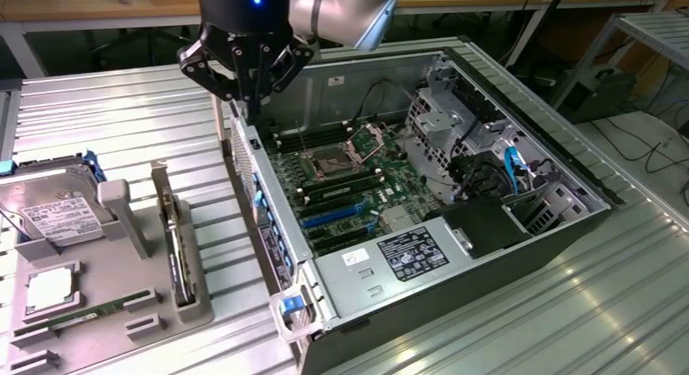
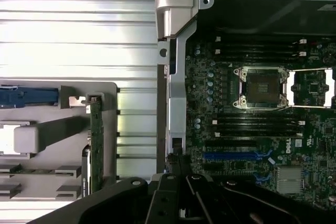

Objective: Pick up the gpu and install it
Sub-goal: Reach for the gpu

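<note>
Scene: an open PC case (image 1: 453, 310) lies on its side on a ribbed metal table (image 1: 129, 125), with its motherboard (image 1: 356, 189) facing up.
Arm: the silver-and-black arm (image 1: 334, 12) comes in from the top of the exterior view and points straight down.
Jaws: shut tight and holding nothing. Their tips hang over the case wall on the side nearest the holder (image 1: 108, 278).
Gpu: the gpu (image 1: 173, 238) stands on edge in a slot of the grey holder, on the exterior view's left of the case. Nothing touches it and it is apart from the jaws (from the wrist camera it reads as a thin green strip).
Holder: it sits on the table just beside the case. A hard drive (image 1: 54, 210) with a white label leans at its far end, and smaller parts lie in its near pockets.
Motherboard: the CPU socket (image 1: 323, 161) is uncovered, its metal frame swung open. Blue slots (image 1: 328, 218) run below it on the board.
Case interior: a labelled power supply (image 1: 415, 254) fills the near corner, and a blue cable (image 1: 508, 161) runs through the drive bay on the exterior view's right.
</note>
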Controlling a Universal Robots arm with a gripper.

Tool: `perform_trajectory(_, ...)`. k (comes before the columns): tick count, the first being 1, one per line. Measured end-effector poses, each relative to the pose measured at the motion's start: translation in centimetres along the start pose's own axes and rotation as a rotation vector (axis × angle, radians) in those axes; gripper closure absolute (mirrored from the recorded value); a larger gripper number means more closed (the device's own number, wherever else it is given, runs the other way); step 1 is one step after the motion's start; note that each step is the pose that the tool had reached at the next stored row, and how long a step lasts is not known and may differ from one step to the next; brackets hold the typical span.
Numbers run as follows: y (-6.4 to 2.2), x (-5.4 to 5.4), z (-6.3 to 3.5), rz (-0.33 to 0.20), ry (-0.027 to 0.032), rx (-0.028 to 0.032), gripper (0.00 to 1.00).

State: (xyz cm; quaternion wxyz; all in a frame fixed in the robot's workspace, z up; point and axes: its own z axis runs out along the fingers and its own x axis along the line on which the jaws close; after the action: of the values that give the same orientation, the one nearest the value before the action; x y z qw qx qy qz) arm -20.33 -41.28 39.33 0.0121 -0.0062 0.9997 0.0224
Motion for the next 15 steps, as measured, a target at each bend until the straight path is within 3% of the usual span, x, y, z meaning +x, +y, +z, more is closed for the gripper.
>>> perform_trajectory(15, -0.98, 3.5, -0.13, -0.02, 0.0009, -0.0005, 0.89)
